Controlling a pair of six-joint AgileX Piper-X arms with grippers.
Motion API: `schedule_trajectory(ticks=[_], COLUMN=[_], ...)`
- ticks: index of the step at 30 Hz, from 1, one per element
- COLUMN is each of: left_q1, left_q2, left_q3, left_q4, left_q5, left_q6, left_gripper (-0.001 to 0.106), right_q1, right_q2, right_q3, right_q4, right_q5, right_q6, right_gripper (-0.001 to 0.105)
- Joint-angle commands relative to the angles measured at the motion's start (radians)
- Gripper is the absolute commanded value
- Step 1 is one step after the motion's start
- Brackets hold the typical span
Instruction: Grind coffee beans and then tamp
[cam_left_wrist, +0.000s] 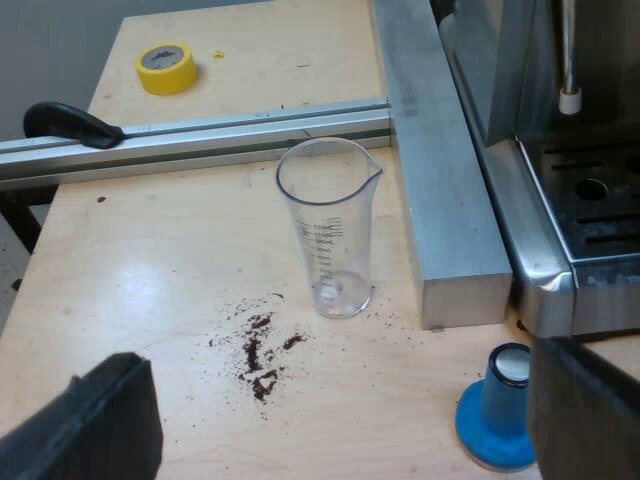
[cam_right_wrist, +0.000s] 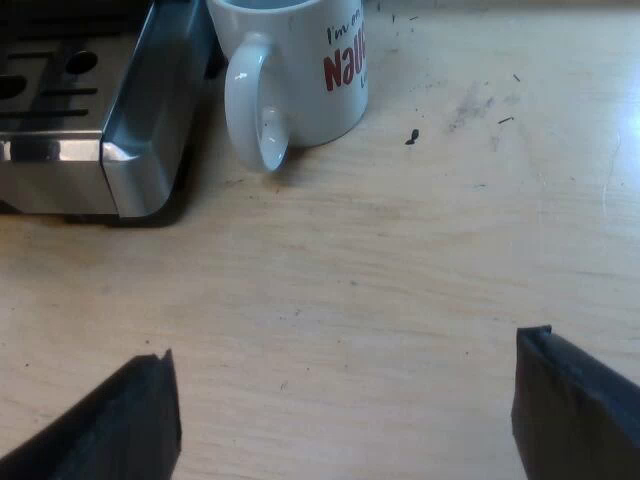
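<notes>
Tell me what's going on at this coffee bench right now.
Nothing is being handled at this moment. The left gripper hangs open over the wooden table, above spilled coffee grounds, an empty upright measuring glass and a blue tamper standing near the espresso machine. The right gripper is open too, over the table, short of a white mug that stands beside the machine's base.
</notes>
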Motion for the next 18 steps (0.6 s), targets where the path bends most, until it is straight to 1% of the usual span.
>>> schedule_trajectory(ticks=[1,7,9,10,11,12,13,14,16,18], left_q1=[0.002,0.002,0.002,0.002,0.002,0.002,0.002,-0.001,-0.01,-0.026], left_q2=[-0.138,-0.138,-0.138,-0.138,-0.134,-0.131,-0.122,-0.113,-0.095,-0.081], left_q3=[-0.001,-0.001,-0.001,-0.001,-0.001,-0.001,-0.001,-0.004,-0.007,-0.006], left_q4=[-0.015,-0.015,-0.015,-0.017,-0.025,-0.028,-0.041,-0.056,-0.085,-0.125], left_q5=[0.007,0.007,0.017,0.047,0.1,0.117,0.172,0.209,0.249,0.293], left_q6=[-0.011,-0.011,-0.011,-0.011,-0.011,-0.011,-0.011,-0.012,-0.028,-0.034], left_gripper=[0.075,0.075,0.075,0.075,0.075,0.075,0.075,0.075,0.075,0.075], right_q1=[0.001,0.001,0.001,0.001,0.001,0.001,0.001,0.001,0.001,0.001], right_q2=[-0.046,-0.046,-0.046,-0.046,-0.044,-0.042,-0.039,-0.031,-0.011,0.016], right_q3=[-0.008,-0.008,-0.008,-0.008,-0.008,-0.008,-0.016,-0.028,-0.051,-0.079], right_q4=[-0.007,-0.009,-0.007,-0.007,-0.012,-0.012,-0.009,-0.002,0.014,0.03], right_q5=[-0.003,-0.003,-0.003,-0.003,-0.003,-0.003,-0.003,-0.005,-0.004,-0.013], right_q6=[0.003,0.006,0.011,0.025,0.031,0.03,0.03,0.03,0.021,-0.006], right_gripper=[0.07,0.07,0.07,0.07,0.07,0.07,0.07,0.07,0.07,0.07])
